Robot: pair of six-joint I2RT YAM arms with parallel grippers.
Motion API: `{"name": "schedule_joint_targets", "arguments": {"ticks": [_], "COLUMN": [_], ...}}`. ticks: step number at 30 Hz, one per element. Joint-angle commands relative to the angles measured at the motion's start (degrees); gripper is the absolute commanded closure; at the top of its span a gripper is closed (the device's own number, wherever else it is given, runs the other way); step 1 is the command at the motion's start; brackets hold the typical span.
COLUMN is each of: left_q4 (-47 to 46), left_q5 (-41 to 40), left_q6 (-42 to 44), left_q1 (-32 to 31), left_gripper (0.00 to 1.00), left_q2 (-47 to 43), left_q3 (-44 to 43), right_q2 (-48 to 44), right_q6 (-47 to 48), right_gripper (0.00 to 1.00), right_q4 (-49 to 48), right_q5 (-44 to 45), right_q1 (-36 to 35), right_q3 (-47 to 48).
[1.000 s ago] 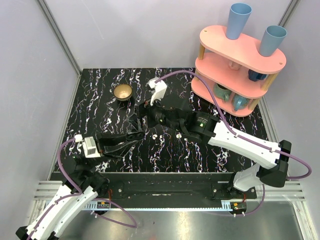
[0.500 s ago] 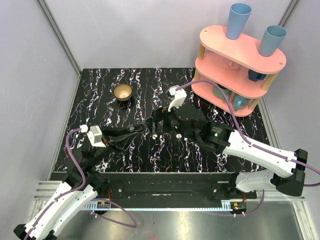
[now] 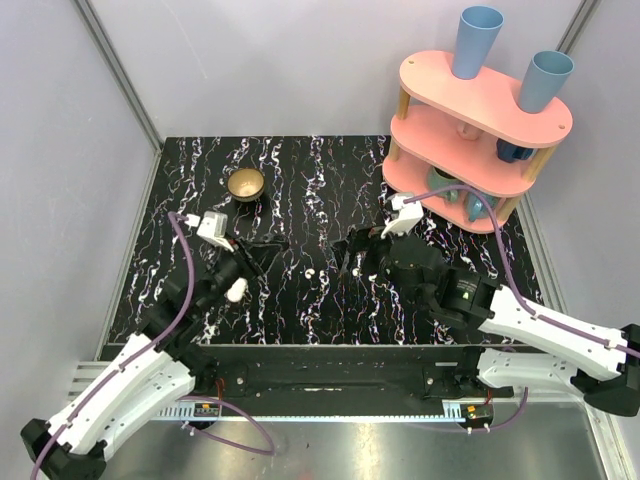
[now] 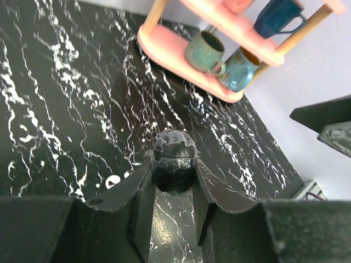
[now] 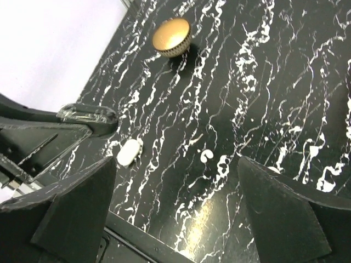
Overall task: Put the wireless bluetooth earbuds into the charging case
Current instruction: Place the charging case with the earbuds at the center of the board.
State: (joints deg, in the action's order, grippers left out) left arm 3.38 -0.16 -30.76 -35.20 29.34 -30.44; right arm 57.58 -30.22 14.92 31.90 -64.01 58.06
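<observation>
Seen from above, the charging case lies on the black marbled counter at the left, its lid apparently closed. It is near the left tool, at that tool's 7 o'clock. The left tool is pressed together on a small dark rounded piece. One earbud lies between the arms, at 9 o'clock of the right tool, whose fingers are spread wide. The right tool is judged the nearer to it. A second bud cannot be confirmed.
</observation>
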Motion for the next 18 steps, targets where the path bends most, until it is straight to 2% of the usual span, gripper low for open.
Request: {"name": "schedule_joint_targets", "arguments": {"ticks": [1, 8, 11, 18], "left_q4": [-3.1, -14.8, -23.0, -31.6], "left_q5": [1.9, 12.4, 17.5, 22.0], "left_q6": [-5.5, -9.9, -13.6, -17.4], "left_q1": [0.9, 4.7, 7.4, 9.1], "left_gripper": [1.0, 1.0, 1.0, 1.0], "left_q2": [5.5, 15.9, 23.6, 40.2], "left_q3": [-1.6, -1.7, -2.1, -8.8], "right_q2": [-2.1, -5.8, -7.0, -8.7], "right_q6": [-4.8, -6.0, -5.6, -4.8], "right_gripper": [0.0, 0.0, 0.0, 0.0], "right_q4": [0.6, 1.5, 2.1, 3.7], "right_q5": [-1.8, -2.9, -2.5, -2.1], "right_q1": [0.6, 0.6, 0.7, 1.1], "right_q3": [-2.7, -5.8, -6.3, -6.5]}}
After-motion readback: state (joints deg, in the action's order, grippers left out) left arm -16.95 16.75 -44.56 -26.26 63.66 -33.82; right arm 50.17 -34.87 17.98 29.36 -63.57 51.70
